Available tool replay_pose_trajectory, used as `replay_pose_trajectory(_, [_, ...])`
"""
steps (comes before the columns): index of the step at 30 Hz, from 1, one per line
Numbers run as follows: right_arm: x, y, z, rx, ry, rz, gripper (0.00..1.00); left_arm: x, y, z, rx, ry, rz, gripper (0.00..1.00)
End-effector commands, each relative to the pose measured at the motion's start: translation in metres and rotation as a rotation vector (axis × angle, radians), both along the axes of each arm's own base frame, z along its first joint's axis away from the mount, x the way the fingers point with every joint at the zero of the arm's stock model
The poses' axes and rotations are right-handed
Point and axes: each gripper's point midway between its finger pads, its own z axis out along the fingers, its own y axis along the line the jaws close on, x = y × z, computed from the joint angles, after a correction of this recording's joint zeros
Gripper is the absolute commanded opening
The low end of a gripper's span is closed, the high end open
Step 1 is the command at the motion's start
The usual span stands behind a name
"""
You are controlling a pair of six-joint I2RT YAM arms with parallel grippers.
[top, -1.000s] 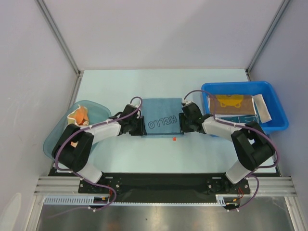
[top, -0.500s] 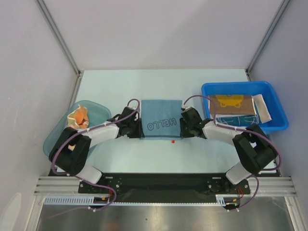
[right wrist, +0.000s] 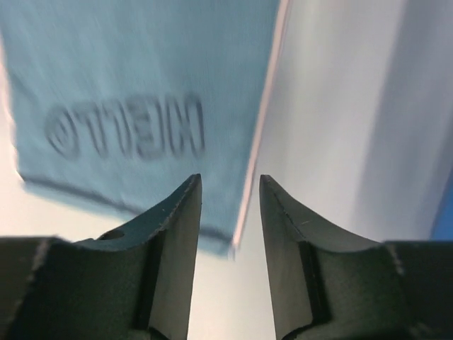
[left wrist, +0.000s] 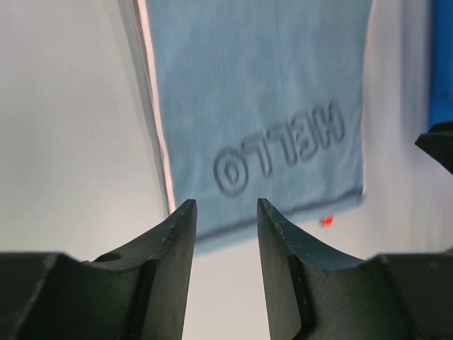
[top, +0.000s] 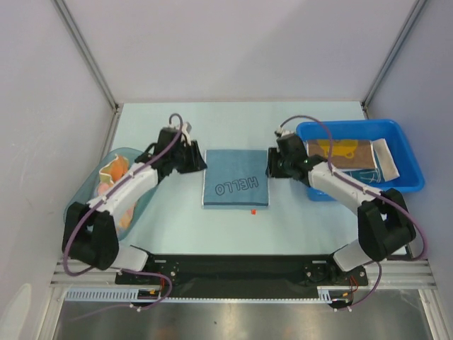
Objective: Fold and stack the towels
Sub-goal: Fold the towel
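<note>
top view: a second ago both my pincers sat low against the side edges of the teal-blue "hello" towel (top: 237, 177). now they have let go and swung to its far corners, my left pincer (top: 197, 160) just off the far-left corner and my right pincer (top: 272, 164) just off the far-right one. the towel lies flat between them, a little nearer the bases than before. behind my right pincer the blue bin (top: 354, 126) holds the brown towel (top: 340, 150). behind my left, the teal tub (top: 85, 202) holds the orange towel (top: 117, 172).

left wrist: my fingers stand apart, nothing between them. the towel (left wrist: 262, 106) spreads ahead and to the right of the tips.

right wrist: fingers apart and empty, the towel (right wrist: 141, 71) ahead and to the left.

i judge the spreading done, and a fold from the far edge comes next.
</note>
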Motion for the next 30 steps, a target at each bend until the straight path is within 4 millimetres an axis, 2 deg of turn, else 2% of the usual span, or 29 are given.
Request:
replay_pose_trajectory(1, [0.056,0.0,0.028,0.045,-0.091,-0.015,0.42,0.048,0.015,0.016,-0.002,-0.075,-0.02,0.45])
replay_pose_trajectory(2, [0.065,0.005,0.03,0.068,-0.1,-0.002,0.42,0.061,0.017,0.022,-0.009,-0.094,-0.015,0.45])
replay_pose_trajectory(3, [0.08,0.01,0.043,0.092,-0.13,0.004,0.41,0.069,0.018,0.01,-0.006,-0.073,-0.029,0.44])
replay_pose_trajectory(4, [0.089,0.011,0.029,0.081,-0.102,0.001,0.4,0.077,0.012,0.013,-0.039,-0.093,-0.055,0.43])
replay_pose_trajectory(6, [0.112,0.011,0.032,0.089,-0.117,-0.004,0.38,0.093,0.011,0.016,-0.075,-0.112,-0.08,0.43])
replay_pose_trajectory(7, [0.117,0.013,0.018,0.088,-0.09,0.007,0.37,0.098,0.004,0.011,-0.112,-0.112,-0.118,0.43])
replay_pose_trajectory(8, [0.124,0.011,0.015,0.089,-0.086,0.005,0.36,0.106,0.002,0.013,-0.116,-0.125,-0.132,0.43])
replay_pose_trajectory(9, [0.134,0.013,0.018,0.095,-0.097,0.006,0.36,0.11,0.001,0.011,-0.115,-0.124,-0.144,0.42])
replay_pose_trajectory(10, [0.138,0.014,0.003,0.091,-0.07,0.009,0.36,0.113,-0.001,-0.003,-0.109,-0.096,-0.154,0.42])
replay_pose_trajectory(13, [0.152,0.013,-0.003,0.089,-0.068,0.0,0.35,0.127,-0.002,-0.01,-0.1,-0.101,-0.155,0.41])
replay_pose_trajectory(15, [0.156,0.009,-0.016,0.068,-0.052,-0.013,0.35,0.134,-0.007,-0.022,-0.116,-0.08,-0.168,0.4])
replay_pose_trajectory(22, [0.165,0.005,-0.038,0.075,-0.02,-0.017,0.35,0.15,-0.011,-0.045,-0.113,-0.063,-0.183,0.4])
replay_pose_trajectory(30, [0.17,0.003,-0.05,0.082,-0.007,-0.027,0.36,0.155,-0.005,-0.06,-0.064,-0.044,-0.173,0.4])
